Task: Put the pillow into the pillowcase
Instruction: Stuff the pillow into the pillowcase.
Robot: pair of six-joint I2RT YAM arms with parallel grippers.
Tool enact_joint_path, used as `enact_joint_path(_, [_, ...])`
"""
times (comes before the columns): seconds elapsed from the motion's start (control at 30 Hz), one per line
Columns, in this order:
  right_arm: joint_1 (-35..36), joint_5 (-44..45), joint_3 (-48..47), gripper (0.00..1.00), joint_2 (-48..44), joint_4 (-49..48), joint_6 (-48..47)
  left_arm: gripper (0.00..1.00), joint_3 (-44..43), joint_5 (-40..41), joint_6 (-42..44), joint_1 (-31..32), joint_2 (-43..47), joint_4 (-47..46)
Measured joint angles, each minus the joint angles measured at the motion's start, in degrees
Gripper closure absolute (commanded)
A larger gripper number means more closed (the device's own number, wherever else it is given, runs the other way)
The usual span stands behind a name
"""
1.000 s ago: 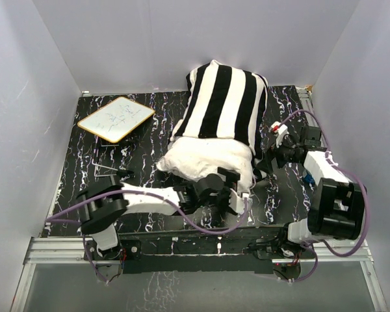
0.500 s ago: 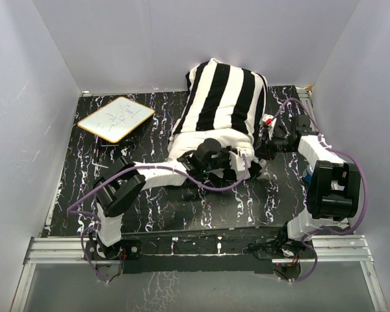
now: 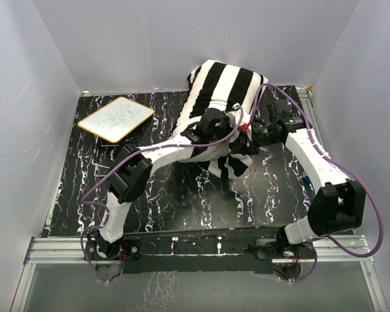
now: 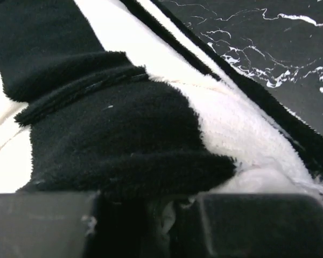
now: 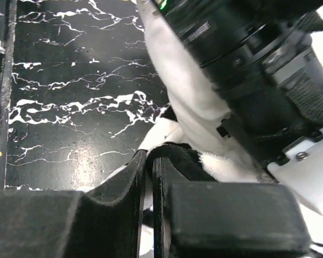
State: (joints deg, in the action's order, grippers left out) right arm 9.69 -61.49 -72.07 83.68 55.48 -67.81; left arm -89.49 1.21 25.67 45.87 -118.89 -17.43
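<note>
The black-and-white striped pillowcase [image 3: 224, 84] lies bulging at the back centre, and its loose open end [image 3: 231, 164] trails toward the front. In the top view the pillow is hidden inside it. A smoother white patch [image 4: 258, 180] under the stripes in the left wrist view may be the pillow. My left gripper [image 3: 216, 127] [image 4: 167, 201] is shut on a bunched fold of the pillowcase [image 4: 118, 145]. My right gripper [image 3: 247, 133] [image 5: 149, 156] sits just in front of it, shut on a black edge of the pillowcase [image 5: 175, 156].
A small whiteboard [image 3: 116, 118] lies at the back left of the black marbled table [image 3: 182, 201]. Small metal keys [image 3: 104, 170] lie in front of it. Grey walls close in on three sides. The left arm's wrist [image 5: 258, 70] crowds the right wrist view.
Both grippers went from open to shut on the pillowcase. Both arms moved toward the back, drawing the striped cloth over the white pillow that lay bare at the front.
</note>
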Motion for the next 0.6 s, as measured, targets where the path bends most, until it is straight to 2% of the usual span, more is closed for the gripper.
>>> enact_joint_path(0.17, [0.42,3.21,-0.79,0.92,-0.85,-2.23,7.04,1.00,-3.41,1.90,-9.14,0.90,-3.48,0.52])
enact_joint_path(0.27, [-1.38,3.10,5.60,0.92,-3.91,-9.64,15.61,0.99,-1.79,1.84,-16.04,0.83,-4.22,-3.06])
enact_joint_path(0.33, [-4.39,2.69,11.28,0.92,-6.73,-14.75,21.70,0.94,0.11,0.74,-20.79,0.81,-4.90,-6.93])
enact_joint_path(0.4, [-8.70,3.39,17.86,0.91,-9.38,-20.87,28.96,0.81,1.77,-3.13,-25.81,0.50,-6.54,-12.24])
enact_joint_path(0.5, [-13.94,7.08,24.15,0.72,-9.64,-26.23,35.80,0.47,6.51,-13.62,-33.18,-0.79,-9.11,-24.81])
enact_joint_path(0.53, [-15.13,8.09,24.98,0.66,-8.96,-26.71,36.87,0.39,8.52,-17.05,-34.77,-1.27,-9.40,-28.63])
enact_joint_path(0.6, [-16.63,9.14,25.09,0.60,-6.49,-26.69,37.97,0.33,12.90,-23.91,-37.97,-2.25,-9.27,-36.54])
